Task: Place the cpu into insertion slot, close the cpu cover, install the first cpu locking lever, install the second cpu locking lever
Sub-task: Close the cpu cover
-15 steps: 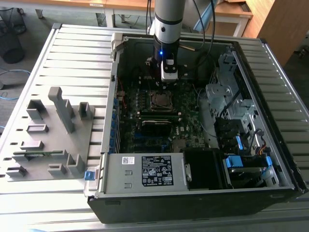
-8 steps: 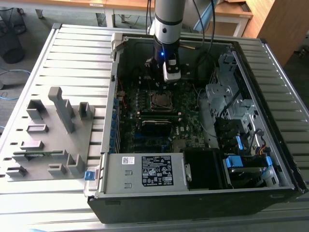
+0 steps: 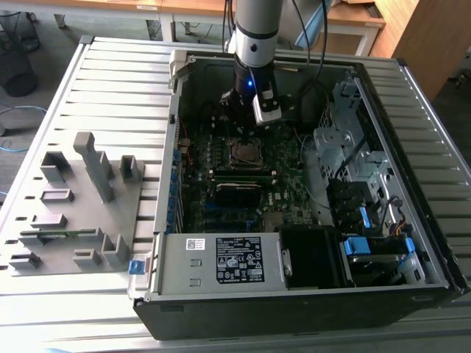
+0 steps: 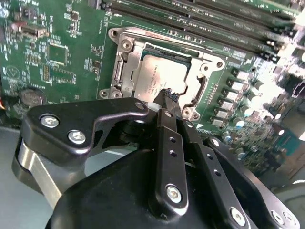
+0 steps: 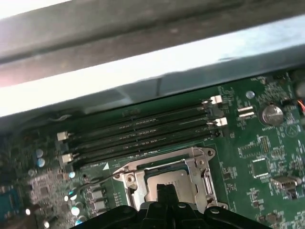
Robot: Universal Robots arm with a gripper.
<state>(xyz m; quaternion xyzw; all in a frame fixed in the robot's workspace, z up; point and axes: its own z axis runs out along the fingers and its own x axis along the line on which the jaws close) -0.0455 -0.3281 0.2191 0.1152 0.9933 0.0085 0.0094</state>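
Silver cpu (image 4: 158, 76) in insertion slot (image 4: 164, 51), gripper (image 4: 169, 97) above

A robotics lab or workshop: an opened black metal computer case (image 3: 294, 316) on a ribbed grey aluminium worktop (image 3: 125, 81), pale wooden desks (image 3: 353, 16) at twelve o'clock, a black wire bin (image 3: 16, 62) at ten o'clock

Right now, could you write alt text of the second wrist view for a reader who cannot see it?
A shut black metal claw points at the near edge of a small square silver-grey cpu, which is framed by a thin silver metal cpu cover on a green motherboard.
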